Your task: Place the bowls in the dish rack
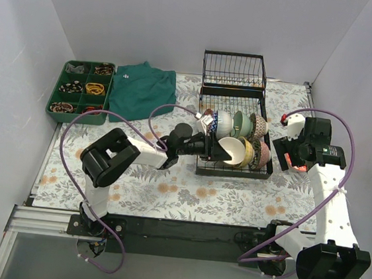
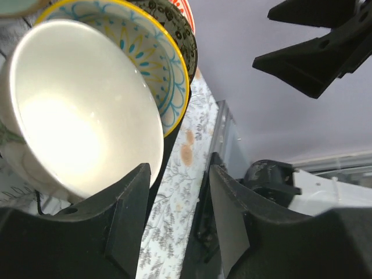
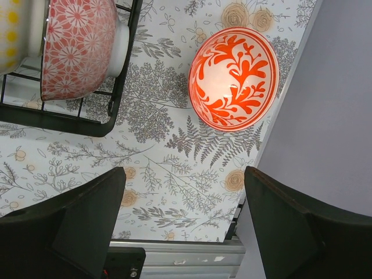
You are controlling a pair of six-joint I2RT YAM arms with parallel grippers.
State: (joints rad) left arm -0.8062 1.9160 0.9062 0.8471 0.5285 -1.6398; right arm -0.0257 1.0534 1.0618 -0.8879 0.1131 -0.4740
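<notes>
Now my left gripper is moving and still opening, empty, by the cream bowl in the dish rack; right gripper is hovering wide open over the red-orange bowl on the worktop. Off-centre pinch = prob. skidding it into the wall.

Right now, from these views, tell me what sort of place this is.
Probably a robot test cell staged as a kitchen counter: bare white walls box in a floral tablecloth, a dish rack of bowls.

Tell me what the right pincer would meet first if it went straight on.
Probably the floral mat, just beside the red-orange bowl; depth is unclear.
</notes>
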